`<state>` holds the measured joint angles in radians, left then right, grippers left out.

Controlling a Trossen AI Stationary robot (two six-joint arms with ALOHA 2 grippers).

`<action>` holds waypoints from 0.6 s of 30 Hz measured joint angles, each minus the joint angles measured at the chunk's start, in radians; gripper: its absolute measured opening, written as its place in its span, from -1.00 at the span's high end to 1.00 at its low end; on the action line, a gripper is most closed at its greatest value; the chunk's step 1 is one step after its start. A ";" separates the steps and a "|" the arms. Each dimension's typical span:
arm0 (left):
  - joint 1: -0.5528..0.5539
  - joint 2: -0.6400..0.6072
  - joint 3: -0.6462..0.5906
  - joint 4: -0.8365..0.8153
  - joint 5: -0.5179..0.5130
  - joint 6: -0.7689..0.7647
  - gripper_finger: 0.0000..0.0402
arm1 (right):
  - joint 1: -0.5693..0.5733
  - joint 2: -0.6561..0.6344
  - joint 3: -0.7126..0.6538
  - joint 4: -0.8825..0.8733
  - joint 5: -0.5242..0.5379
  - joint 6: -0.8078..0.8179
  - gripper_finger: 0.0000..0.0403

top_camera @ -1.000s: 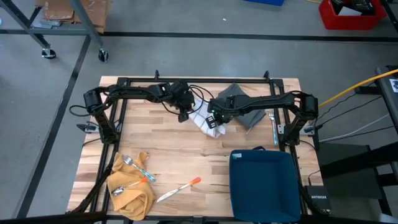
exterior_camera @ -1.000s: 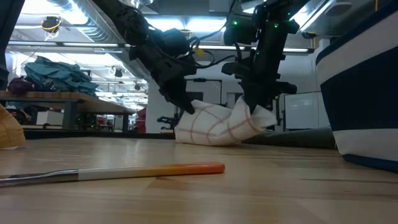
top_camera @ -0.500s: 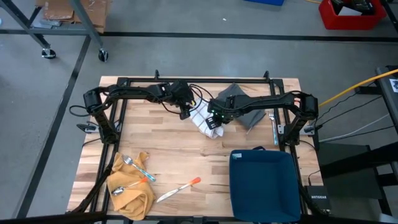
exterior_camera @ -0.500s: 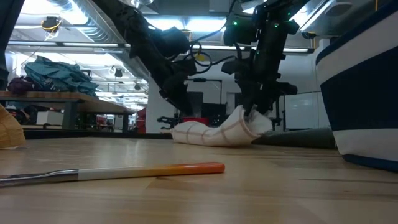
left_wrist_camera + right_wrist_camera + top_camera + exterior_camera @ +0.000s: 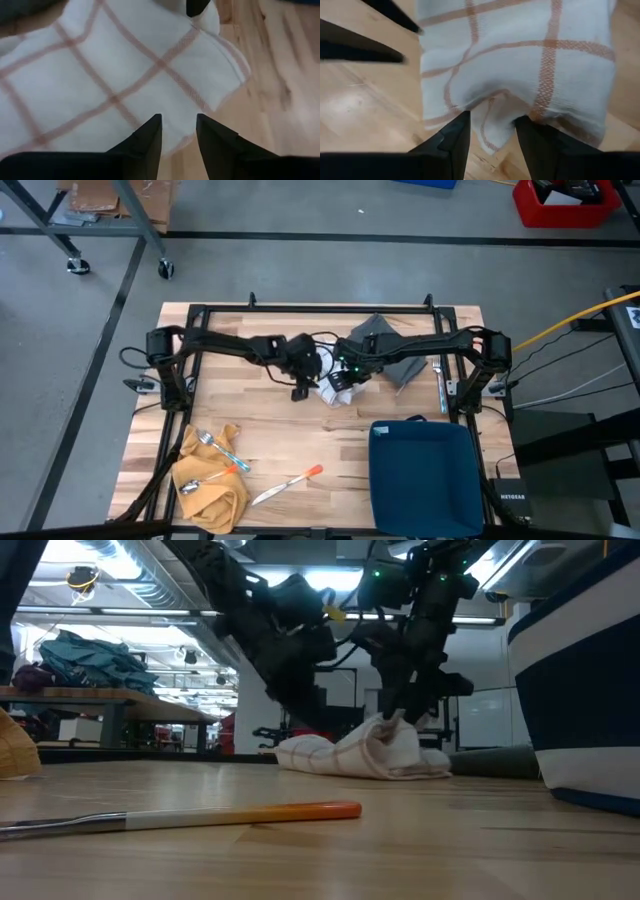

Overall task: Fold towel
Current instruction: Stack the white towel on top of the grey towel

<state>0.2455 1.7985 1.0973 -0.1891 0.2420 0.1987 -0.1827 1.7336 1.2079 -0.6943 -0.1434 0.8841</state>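
Towel (image 5: pixel 337 387), bunched in a low heap on the worktop (image 5: pixel 300 440), lies directly beneath and between both pincers. Left pincer (image 5: pixel 178 131) hangs open above one edge; right pincer (image 5: pixel 490 131) stands open too, perhaps brushing cloth. Its layers and far corners are hidden underneath.

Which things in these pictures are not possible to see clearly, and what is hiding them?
- Towel, high view: both arms cover most of it, so its fold cannot be judged.
- Towel edges, wrist views: cut off by the picture borders.
- Right tool, right wrist view: whether cloth is pinched between its fingers is unclear.
- Grey cloth, high view: partly under the right arm.
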 joint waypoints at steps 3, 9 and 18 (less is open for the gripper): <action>-0.023 0.031 0.000 0.018 -0.037 0.007 0.47 | 0.001 0.000 0.000 0.006 0.000 -0.005 0.20; -0.029 0.044 0.000 -0.114 -0.045 0.020 0.53 | 0.001 0.000 0.000 -0.001 -0.008 -0.031 0.20; -0.027 0.039 0.003 -0.308 -0.042 0.113 0.60 | 0.000 -0.002 0.001 -0.035 0.032 -0.029 0.20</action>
<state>0.2180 1.8375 1.1000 -0.4968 0.1997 0.3122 -0.1829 1.7321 1.2091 -0.7288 -0.1112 0.8549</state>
